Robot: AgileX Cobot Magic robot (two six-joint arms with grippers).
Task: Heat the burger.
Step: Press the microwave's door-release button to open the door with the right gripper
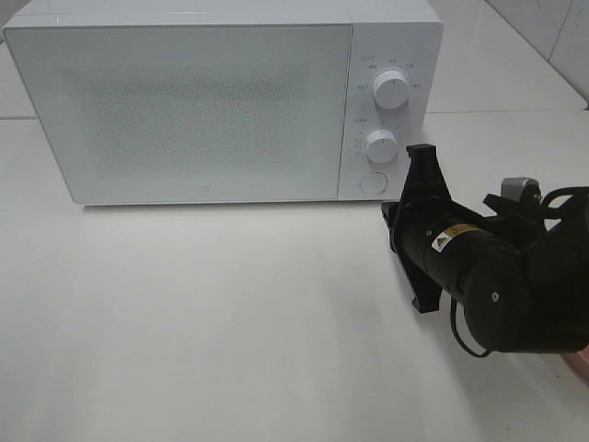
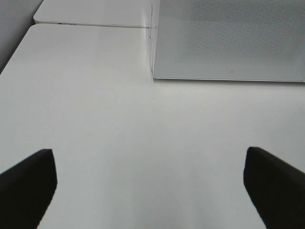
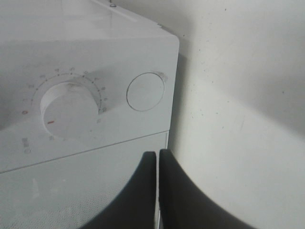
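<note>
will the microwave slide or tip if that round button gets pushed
Probably no tipping: the microwave looks wide, boxy and low, flat on the table. It might slide slightly, since that surface looks smooth. The round button sits low on the panel, so a push there gives little leverage.

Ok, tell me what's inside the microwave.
The microwave has its door shut, and the white dotted panel hides the whole interior. No view shows inside, so whether the burger is in there cannot be told.
</note>
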